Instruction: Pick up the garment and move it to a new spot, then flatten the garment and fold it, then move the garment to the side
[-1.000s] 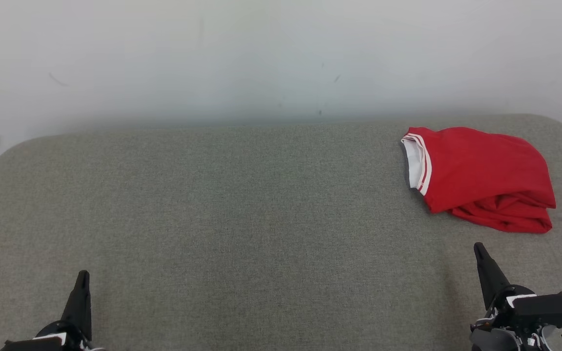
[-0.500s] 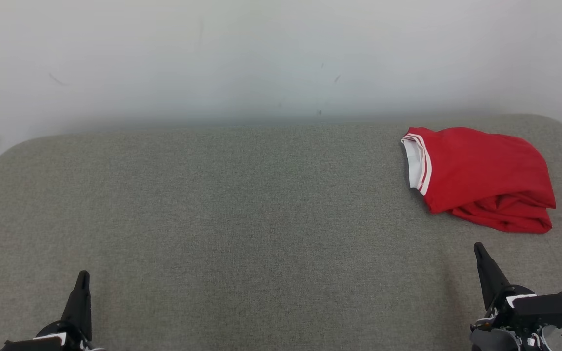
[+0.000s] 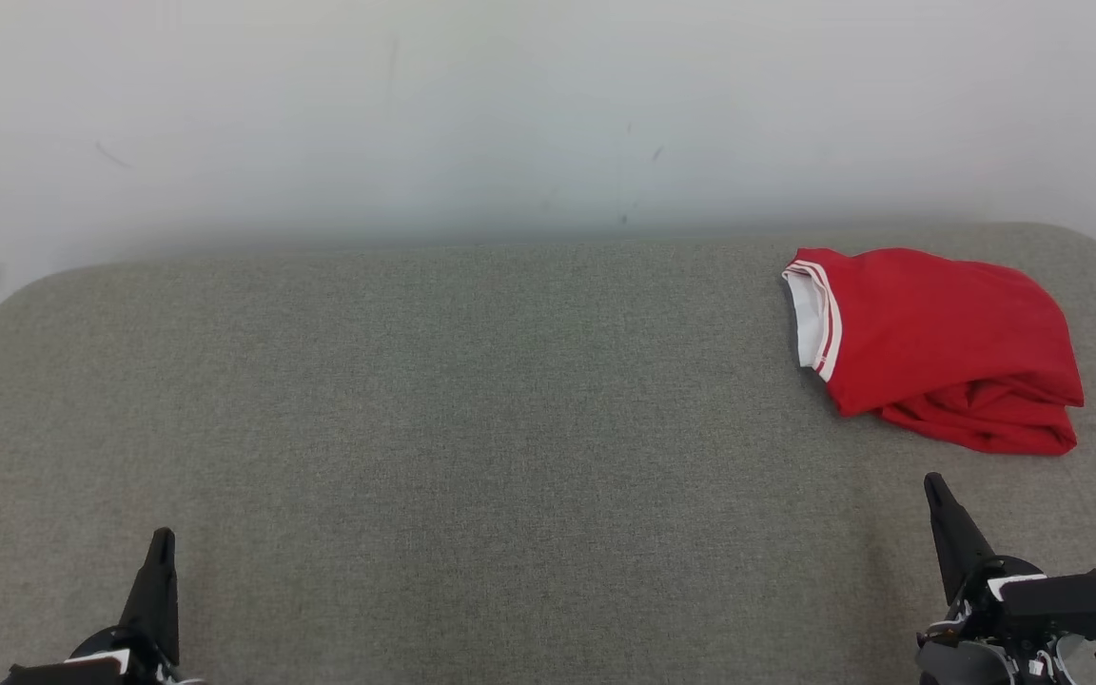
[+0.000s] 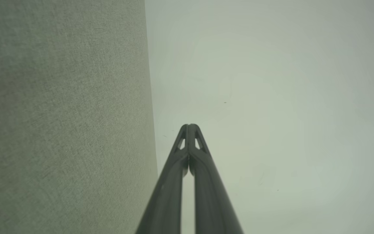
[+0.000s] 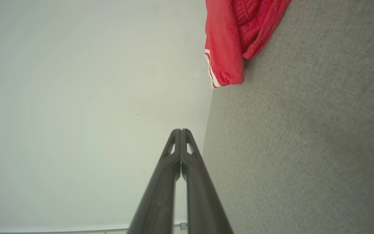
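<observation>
Head view's got the red garment [image 3: 938, 342] folded at the far right of the grey desk [image 3: 472, 400], ahead of the right jaws, well apart from the left jaws; both pinched closed, empty.

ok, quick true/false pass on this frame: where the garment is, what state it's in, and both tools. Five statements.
1. The red garment lies at the far right of the grey padded surface. True.
2. The right tool is gripping the garment. False: it is shut on nothing, nearer the robot than the garment and apart from it.
3. The left tool is shut and empty. True.
4. The garment is spread flat in one layer. False: it is folded over, with bunched layers along its near edge.
5. The garment's white striped band faces the robot's right. False: it faces the robot's left.
</observation>
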You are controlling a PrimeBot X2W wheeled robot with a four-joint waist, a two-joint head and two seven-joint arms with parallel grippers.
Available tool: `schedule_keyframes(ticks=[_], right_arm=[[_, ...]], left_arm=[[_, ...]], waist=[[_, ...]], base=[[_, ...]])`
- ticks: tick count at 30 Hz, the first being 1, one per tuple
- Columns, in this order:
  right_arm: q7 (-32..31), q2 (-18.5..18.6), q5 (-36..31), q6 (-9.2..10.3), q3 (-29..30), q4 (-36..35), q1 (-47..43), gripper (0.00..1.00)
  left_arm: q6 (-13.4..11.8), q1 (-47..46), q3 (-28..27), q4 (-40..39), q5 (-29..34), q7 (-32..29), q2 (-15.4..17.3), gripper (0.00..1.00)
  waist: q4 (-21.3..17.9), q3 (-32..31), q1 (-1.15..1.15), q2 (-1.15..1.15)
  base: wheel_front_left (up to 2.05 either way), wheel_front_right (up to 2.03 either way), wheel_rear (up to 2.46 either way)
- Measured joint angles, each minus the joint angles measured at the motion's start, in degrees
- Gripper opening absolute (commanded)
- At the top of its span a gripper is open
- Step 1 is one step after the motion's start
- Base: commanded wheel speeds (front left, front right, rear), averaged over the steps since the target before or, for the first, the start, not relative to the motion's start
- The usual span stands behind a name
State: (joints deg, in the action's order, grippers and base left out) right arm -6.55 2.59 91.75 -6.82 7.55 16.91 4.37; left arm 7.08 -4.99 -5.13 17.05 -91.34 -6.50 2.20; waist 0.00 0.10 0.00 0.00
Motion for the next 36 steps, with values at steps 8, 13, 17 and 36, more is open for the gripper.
schedule_keyframes(ticks=[8, 13, 17, 36], right_arm=[[0.0, 0.0, 0.0, 0.00, 0.0, 0.0, 0.0, 0.00], [0.0, 0.0, 0.0, 0.00, 0.0, 0.0, 0.0, 0.00], [0.0, 0.0, 0.0, 0.00, 0.0, 0.0, 0.0, 0.00], [0.0, 0.0, 0.0, 0.00, 0.0, 0.0, 0.0, 0.00]], left_arm=[[0.0, 0.0, 0.0, 0.0, 0.0, 0.0, 0.0, 0.00], [0.0, 0.0, 0.0, 0.0, 0.0, 0.0, 0.0, 0.00], [0.0, 0.0, 0.0, 0.0, 0.0, 0.0, 0.0, 0.00], [0.0, 0.0, 0.0, 0.0, 0.0, 0.0, 0.0, 0.00]], waist=[[0.0, 0.0, 0.00, 0.00], [0.0, 0.0, 0.00, 0.00], [0.0, 0.0, 0.00, 0.00], [0.0, 0.0, 0.00, 0.00]], base=[[0.00, 0.00, 0.00], [0.00, 0.00, 0.00], [0.00, 0.00, 0.00], [0.00, 0.00, 0.00]])
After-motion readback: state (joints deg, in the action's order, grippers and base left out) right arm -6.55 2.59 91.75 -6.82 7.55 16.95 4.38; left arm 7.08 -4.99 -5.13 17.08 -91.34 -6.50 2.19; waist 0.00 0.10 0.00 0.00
